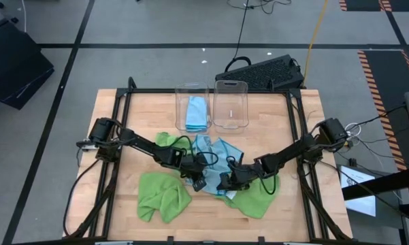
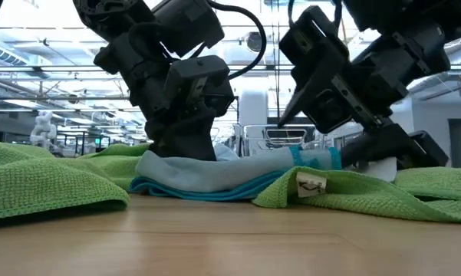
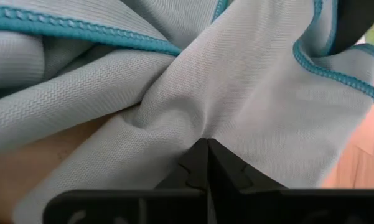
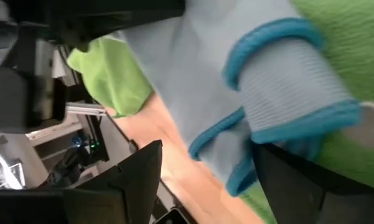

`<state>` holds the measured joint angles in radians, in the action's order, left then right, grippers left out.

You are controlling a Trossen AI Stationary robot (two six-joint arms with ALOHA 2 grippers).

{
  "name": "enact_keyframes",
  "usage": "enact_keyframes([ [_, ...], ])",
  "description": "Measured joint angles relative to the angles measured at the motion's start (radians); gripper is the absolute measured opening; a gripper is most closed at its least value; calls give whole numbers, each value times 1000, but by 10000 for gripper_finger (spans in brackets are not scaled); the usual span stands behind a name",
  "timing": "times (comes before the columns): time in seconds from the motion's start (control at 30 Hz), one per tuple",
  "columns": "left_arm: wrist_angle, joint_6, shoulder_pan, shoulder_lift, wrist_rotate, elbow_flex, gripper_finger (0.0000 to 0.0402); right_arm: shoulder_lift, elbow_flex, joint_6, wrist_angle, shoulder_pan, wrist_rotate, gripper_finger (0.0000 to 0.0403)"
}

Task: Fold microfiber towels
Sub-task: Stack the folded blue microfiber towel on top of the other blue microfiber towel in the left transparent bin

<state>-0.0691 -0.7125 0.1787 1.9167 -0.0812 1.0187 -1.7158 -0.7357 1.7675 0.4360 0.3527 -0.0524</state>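
While the left gripper (image 1: 199, 178) is pinched shut on a fold of the light blue towel (image 1: 214, 151), the right gripper (image 1: 226, 184) stands just beside it with its fingers (image 4: 137, 180) spread apart and a rolled, teal-edged corner of that same cloth lying between them, not yet clamped. The blue towel sits bunched directly under and between both grippers, draped partly over a green towel (image 1: 258, 197) that spreads out below the right gripper; another green towel (image 1: 162, 196) lies crumpled just off the left gripper's outer side. Beyond both grippers, side by side, two clear bins (image 1: 230, 103) stand upright, one with a blue cloth inside. The main risk, as I judge it, is that the right gripper closes on the wrong layers: the green cloth lies right under the blue corner, so a deep bite could catch both and drag the green one along. A shallow bite could let the rolled hem slip free. The two grippers are also close enough that a sideways pull could bump them together, and the left pinch holds a gathered wad, not an edge, which may leave the fold skewed.
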Motion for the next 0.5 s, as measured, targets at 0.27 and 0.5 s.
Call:
enact_keyframes([
  [0.27,1,2,0,1,6,-1,21,65,-6,0,-34,-2,4,242],
  [0.5,5,-1,0,1,10,-2,4,98,-6,15,-201,-2,3,242],
])
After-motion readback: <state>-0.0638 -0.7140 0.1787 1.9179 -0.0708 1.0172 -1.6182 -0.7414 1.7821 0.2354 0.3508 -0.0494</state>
